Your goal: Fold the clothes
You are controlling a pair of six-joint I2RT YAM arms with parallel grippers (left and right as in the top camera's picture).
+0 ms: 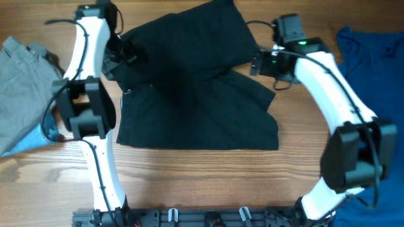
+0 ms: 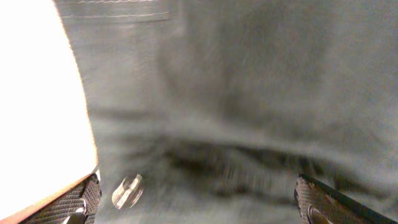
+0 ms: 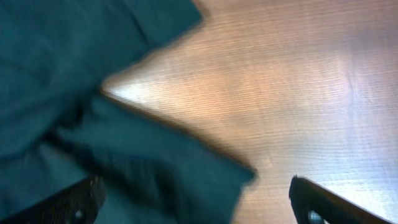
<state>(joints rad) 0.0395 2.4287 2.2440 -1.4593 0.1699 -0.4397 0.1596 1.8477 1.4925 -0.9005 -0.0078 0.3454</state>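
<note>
At the centre of the pale wooden table [image 1: 208,180] lies the black cloth garment [image 1: 196,94], spread mostly flat, its upper part turned over at an angle. Left gripper [image 1: 121,52]: poised at the garment's upper left edge, fingers spread wide, cloth beneath, nothing pinched. Right gripper [image 1: 257,63]: at the upper right edge, likewise spread, over a cloth corner and bare wood. Assessment: the fabric looks light, limp and quick to crease; it would likely sag and trail if lifted at one point. Recommended holds are the seamed edge and corners, one per gripper. A crumpled grey garment [image 1: 22,69] and a blue garment [image 1: 372,50] lie at either side.
</note>
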